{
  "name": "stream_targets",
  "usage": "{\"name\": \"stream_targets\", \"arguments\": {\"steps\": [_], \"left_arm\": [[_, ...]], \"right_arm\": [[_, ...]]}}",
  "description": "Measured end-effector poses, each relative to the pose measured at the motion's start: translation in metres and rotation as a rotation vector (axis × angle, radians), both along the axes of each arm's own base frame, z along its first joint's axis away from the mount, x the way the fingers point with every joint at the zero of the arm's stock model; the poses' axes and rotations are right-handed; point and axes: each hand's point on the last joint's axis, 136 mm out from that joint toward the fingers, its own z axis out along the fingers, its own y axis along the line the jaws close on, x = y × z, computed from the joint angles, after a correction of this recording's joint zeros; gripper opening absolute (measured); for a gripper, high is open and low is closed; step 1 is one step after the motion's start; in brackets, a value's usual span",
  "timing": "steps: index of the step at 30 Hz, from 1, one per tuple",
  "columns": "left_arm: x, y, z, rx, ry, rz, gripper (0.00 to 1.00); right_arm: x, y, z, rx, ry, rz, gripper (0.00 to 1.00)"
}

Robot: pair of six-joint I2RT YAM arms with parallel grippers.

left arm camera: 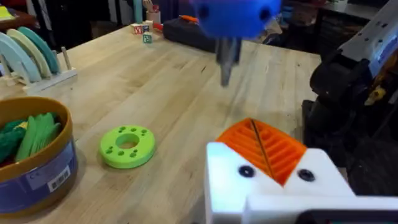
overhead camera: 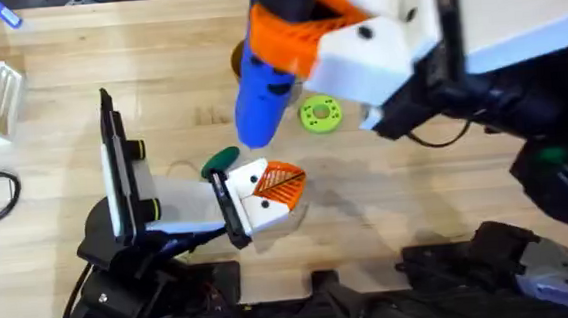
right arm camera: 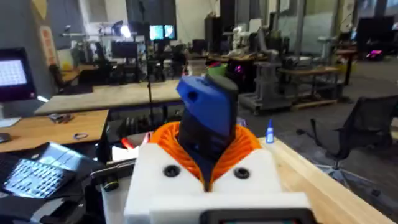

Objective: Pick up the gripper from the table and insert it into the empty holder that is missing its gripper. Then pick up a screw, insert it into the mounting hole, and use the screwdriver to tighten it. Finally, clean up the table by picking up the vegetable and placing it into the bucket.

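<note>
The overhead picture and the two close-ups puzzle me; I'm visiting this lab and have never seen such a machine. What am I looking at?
These are two robot arms at a wooden table, each ending in two white fingers with orange ribbed pads. The overhead picture looks down from above the arms' bases; each of the other two comes from a camera on one arm's wrist. The right gripper, raised close under the overhead camera, holds a blue screwdriver, tip down. The left gripper sits low over the table, its fingers closed together. On the table lie a lime-green disc and a small dark green vegetable; a bucket of toy produce stands near the disc.
</note>
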Motion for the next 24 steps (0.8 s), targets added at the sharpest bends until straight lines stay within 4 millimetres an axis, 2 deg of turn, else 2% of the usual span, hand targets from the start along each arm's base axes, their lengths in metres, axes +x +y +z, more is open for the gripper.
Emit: {"name": "stream_targets", "arguments": {"steps": [4,6,8,11,15,18,21,24], "left_arm": [[0.000,0.000,0.000,0.000,0.000,0.000,0.004],[0.000,0.000,0.000,0.000,0.000,0.000,0.004],[0.000,0.000,0.000,0.000,0.000,0.000,0.004],[0.000,0.000,0.000,0.000,0.000,0.000,0.004],[0.000,0.000,0.000,0.000,0.000,0.002,0.004],[0.000,0.000,0.000,0.000,-0.001,0.003,0.004],[0.000,0.000,0.000,0.000,0.000,0.003,0.004],[0.001,0.000,0.000,0.000,0.000,0.006,0.004]], "right_arm": [[0.003,-0.006,0.004,0.007,-0.012,-0.022,0.022],[0.009,-0.006,-0.003,-0.025,-0.020,-0.044,0.022],[0.023,-0.011,-0.018,-0.094,-0.033,-0.109,0.022],[0.060,-0.029,-0.056,-0.266,-0.042,-0.292,0.022],[0.121,-0.078,-0.113,-0.610,-0.120,-0.608,0.022],[0.157,-0.113,-0.150,-0.885,-0.210,-0.754,0.022],[0.181,-0.135,-0.188,-1.150,-0.305,-0.776,0.022],[0.197,-0.146,-0.232,-1.373,-0.383,-0.709,0.022]]}}
